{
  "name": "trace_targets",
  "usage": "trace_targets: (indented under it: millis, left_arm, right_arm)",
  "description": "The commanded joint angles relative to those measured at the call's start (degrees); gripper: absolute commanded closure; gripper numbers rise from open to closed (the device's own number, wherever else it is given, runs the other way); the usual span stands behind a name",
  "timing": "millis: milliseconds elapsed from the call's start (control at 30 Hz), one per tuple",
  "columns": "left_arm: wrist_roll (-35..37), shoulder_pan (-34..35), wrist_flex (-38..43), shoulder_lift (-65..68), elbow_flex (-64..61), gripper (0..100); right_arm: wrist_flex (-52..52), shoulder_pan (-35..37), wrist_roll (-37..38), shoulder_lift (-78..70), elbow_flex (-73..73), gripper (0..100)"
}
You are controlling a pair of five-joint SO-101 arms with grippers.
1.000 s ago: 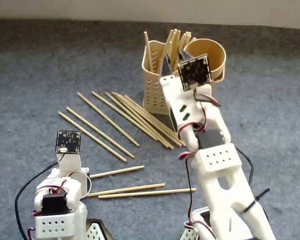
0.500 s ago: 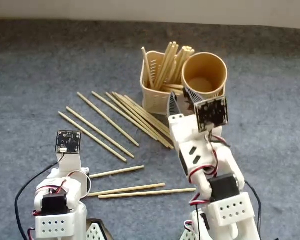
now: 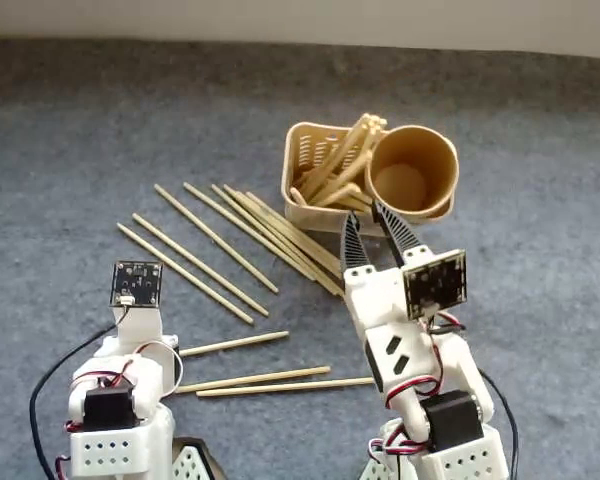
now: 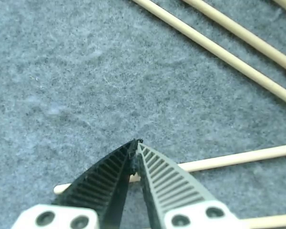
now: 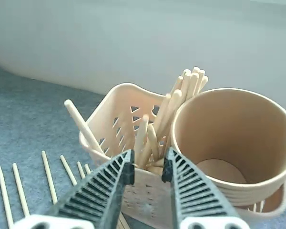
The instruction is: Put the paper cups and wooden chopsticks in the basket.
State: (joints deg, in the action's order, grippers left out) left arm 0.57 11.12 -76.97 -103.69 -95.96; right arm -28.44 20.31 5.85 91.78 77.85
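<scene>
A beige slotted basket (image 3: 310, 165) stands at the back of the grey carpet and holds several wooden chopsticks (image 3: 342, 160) and a paper cup (image 3: 412, 172). My right gripper (image 3: 375, 232) hovers just in front of the basket, open and empty. In the right wrist view the basket (image 5: 112, 121), the cup (image 5: 229, 126) and the sticks (image 5: 183, 93) lie straight ahead of that gripper (image 5: 148, 167). Several loose chopsticks (image 3: 242, 238) lie on the carpet. My left gripper (image 4: 136, 142) is shut, its tips above one chopstick (image 4: 238, 157).
Three more chopsticks (image 3: 265, 378) lie between the two arm bases. The left arm (image 3: 130, 340) sits folded at the near left. A pale wall (image 3: 300, 18) borders the carpet at the back. Bare carpet (image 3: 70, 150) spreads at the far left.
The right arm has pulled back from over the basket toward the near edge. The basket with the cup has shifted and its sticks lean lower. The left arm has not moved.
</scene>
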Motion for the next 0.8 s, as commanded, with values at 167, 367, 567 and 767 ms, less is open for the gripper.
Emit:
trace_targets:
  millis: [167,367,567,767]
  left_arm:
    - [-0.4,0.1,-0.3,0.4,-1.2,100]
    - [-0.4,0.1,-0.3,0.4,-1.2,100]
    - [-0.3,0.1,-0.3,0.4,-1.2,100]
    - [-0.3,0.1,-0.3,0.4,-1.2,100]
  right_arm:
    - [5.5,-1.4,-0.2,1.8,2.6,88.0]
    - [13.8,-1.4,-0.2,-8.4,2.6,88.0]
    - [21.2,-1.5,-0.2,-19.5,-0.1,88.0]
    - [24.0,-1.6,0.6,-24.4,-4.9,88.0]
